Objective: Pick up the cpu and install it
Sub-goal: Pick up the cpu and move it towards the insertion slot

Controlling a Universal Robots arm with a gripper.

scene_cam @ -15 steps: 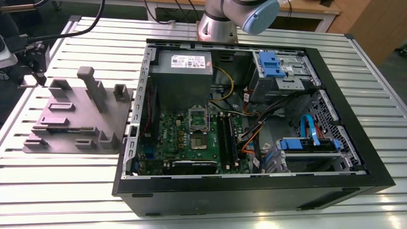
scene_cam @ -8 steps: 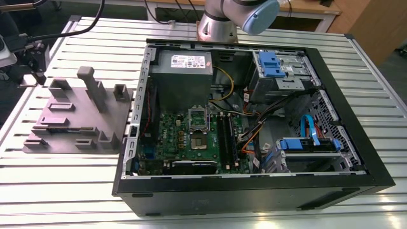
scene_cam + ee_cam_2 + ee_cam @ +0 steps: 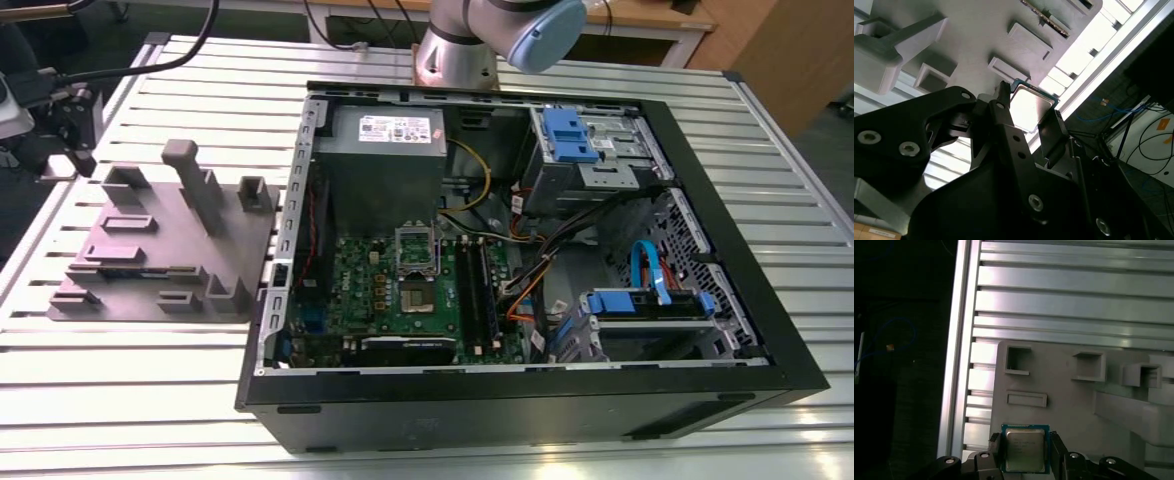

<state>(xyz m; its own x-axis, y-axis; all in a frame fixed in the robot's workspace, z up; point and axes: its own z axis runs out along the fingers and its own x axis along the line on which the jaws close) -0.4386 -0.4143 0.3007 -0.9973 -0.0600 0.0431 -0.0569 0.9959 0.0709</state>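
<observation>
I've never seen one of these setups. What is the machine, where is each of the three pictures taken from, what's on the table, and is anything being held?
The machine is a single robot arm with a two-fingered gripper at its end. The exterior view comes from a camera off the arm, looking down on a slatted metal table. On the table lies an open computer case with its green board exposed. Towards the exterior view's left is a grey moulded plate with pockets and posts. Both wrist views come from cameras riding near the gripper. They show its fingers closed on two opposite sides of the cpu, a small square chip with a silvery top, over a corner of that plate. Whether the chip is clear of the plate's surface cannot be told.
</observation>
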